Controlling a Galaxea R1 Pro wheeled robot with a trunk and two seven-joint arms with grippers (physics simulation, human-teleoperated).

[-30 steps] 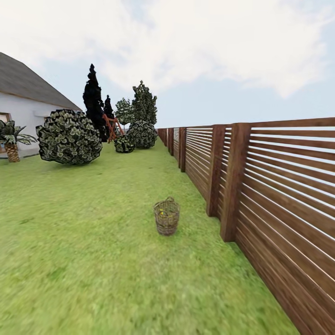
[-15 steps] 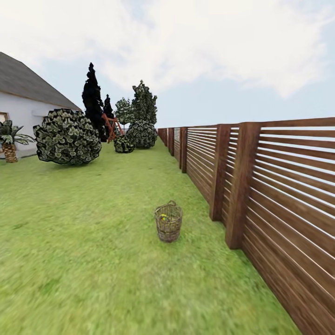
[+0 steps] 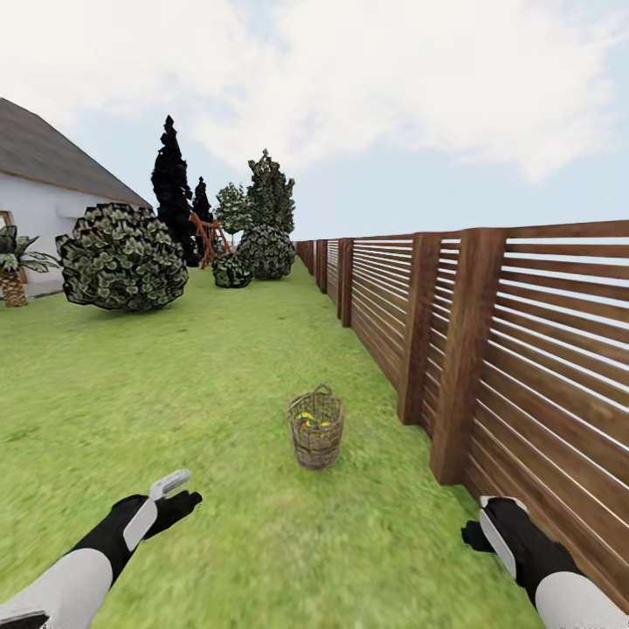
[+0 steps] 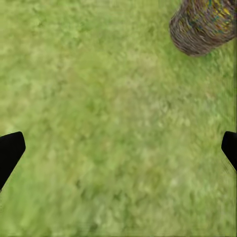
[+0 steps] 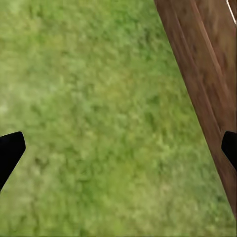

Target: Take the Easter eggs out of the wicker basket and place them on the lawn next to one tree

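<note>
Brown woven wicker basket [image 3: 315,430] stands upright on the lawn [image 3: 175,393], centre of head view, w/ loop handle at the rim. Yellow w/ bits of red/blue shows thru the open top: the Easter eggs [image 3: 312,423], count can't be told. No writing, labels or brands readable anywhere.

Basket is apart from the wooden fence [image 3: 489,349], a strip of bare grass between them; fence runs along the robot's right side into the distance. In left wrist view the basket [image 4: 203,25] sits at the frame's edge, grass all round it.

Left gripper [image 3: 175,494] hovers over grass, short of the basket and to its left, well apart. Its fingers [image 4: 9,150] show as dark tips at opposite edges of the wrist view, spread wide, nothing between but lawn. Right gripper [image 3: 482,522] hangs near the fence base; fingers [image 5: 10,148] likewise spread wide over grass, fence board [image 5: 207,84] close beside one tip.

Open grass lies ahead and to the left. Farther off: round bush [image 3: 120,258], near-black tree [image 3: 172,196], pale-flecked green tree [image 3: 271,196], white house [image 3: 44,192], short palm [image 3: 13,262].
</note>
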